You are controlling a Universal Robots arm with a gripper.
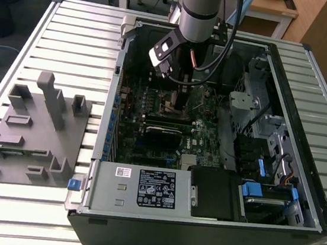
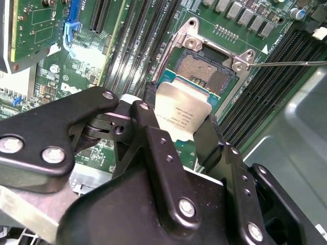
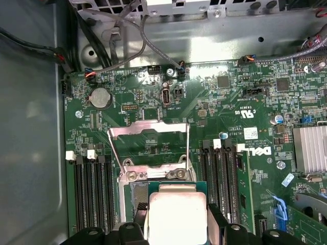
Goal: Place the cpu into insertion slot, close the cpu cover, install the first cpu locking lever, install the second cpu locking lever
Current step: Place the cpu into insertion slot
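My gripper point(image 2: 180, 113) is shut on the cpu point(image 2: 179, 104), a flat silvery square pinched by its edges between two black fingers point(image 2: 149, 102). It hangs low over the near part of the insertion slot point(image 2: 204, 71), whose brownish centre shows beyond it; whether they touch I cannot tell. In the first wrist view the cpu point(image 3: 176, 224) sits between the fingertips of the gripper point(image 3: 176, 210), and the cpu cover point(image 3: 148, 128) stands swung open behind the slot. A thin locking lever point(image 2: 288, 63) sticks out sideways from the socket. In the exterior view the gripper point(image 1: 175, 99) reaches down into the computer case.
The green motherboard point(image 3: 230, 102) lies inside an open black case point(image 1: 298, 193). Black memory slots point(image 3: 92, 189) flank the socket on both sides. A grey heatsink point(image 3: 309, 148), cables point(image 3: 127, 35) and drive bays point(image 1: 269, 135) crowd the case. A grey fixture block point(image 1: 34, 130) stands on the slatted table.
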